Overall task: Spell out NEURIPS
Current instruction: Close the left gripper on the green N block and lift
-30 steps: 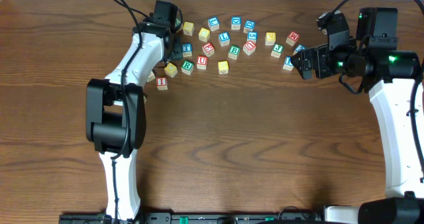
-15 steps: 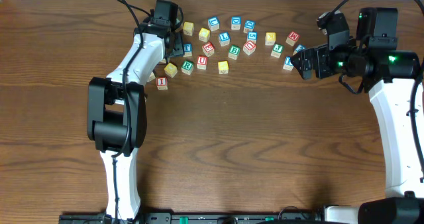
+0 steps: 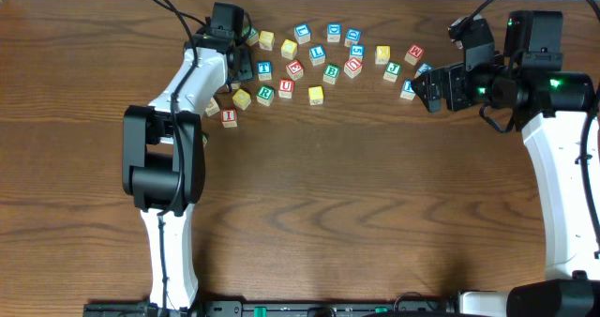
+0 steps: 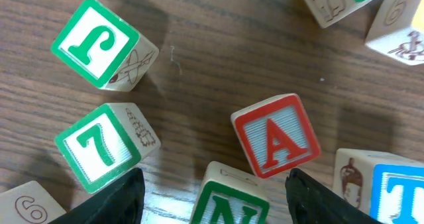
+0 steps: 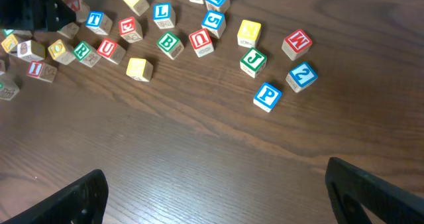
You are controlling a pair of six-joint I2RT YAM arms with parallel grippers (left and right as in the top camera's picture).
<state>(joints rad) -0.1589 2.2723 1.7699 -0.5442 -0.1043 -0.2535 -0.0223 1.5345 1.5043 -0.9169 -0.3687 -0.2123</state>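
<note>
The left hand (image 4: 216,192) just opened wider around the N cube (image 4: 229,203), not grabbing yet. Right hand (image 5: 218,196) wide, empty.

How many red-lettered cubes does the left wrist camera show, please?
1: the red A cube, right of centre, beside the green N cube; others may lie out of frame.

Matt pale wooden cubes (image 4: 228,197) with painted faces on grained dark wooden table (image 3: 375,195)
</note>
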